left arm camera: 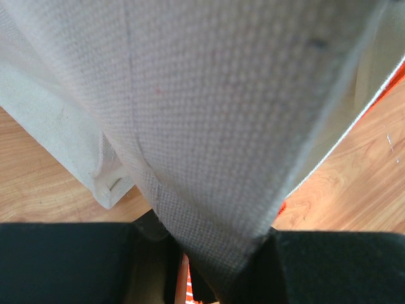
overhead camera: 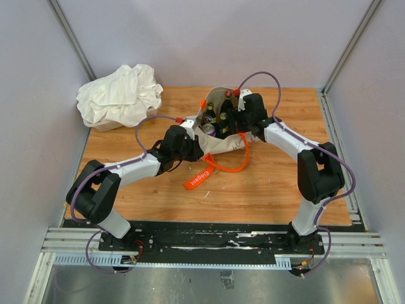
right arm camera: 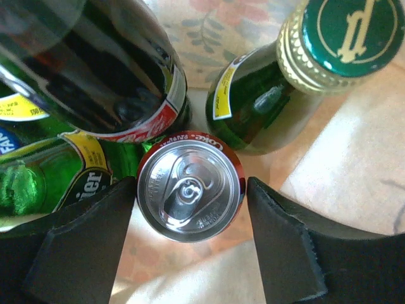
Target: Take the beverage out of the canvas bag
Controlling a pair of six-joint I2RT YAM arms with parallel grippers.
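The beige canvas bag (overhead camera: 218, 147) with orange handles lies open on the wooden table and holds several green and dark bottles (overhead camera: 223, 120) and cans. My left gripper (overhead camera: 193, 140) is shut on the bag's near-left rim. In the left wrist view the canvas (left arm camera: 221, 126) fills the frame and runs down between the jaws (left arm camera: 209, 266). My right gripper (overhead camera: 237, 123) is down inside the bag mouth. In the right wrist view it (right arm camera: 190, 190) is open, its fingers (right arm camera: 95, 240) on either side of an upright red Coke can (right arm camera: 191, 185), with small gaps.
A white cloth bundle (overhead camera: 120, 94) sits at the table's back left. An orange strap loop (overhead camera: 228, 166) and an orange tag (overhead camera: 197, 179) lie on the wood in front of the bag. A green-capped bottle (right arm camera: 342, 38) and a dark bottle (right arm camera: 107, 69) crowd the can.
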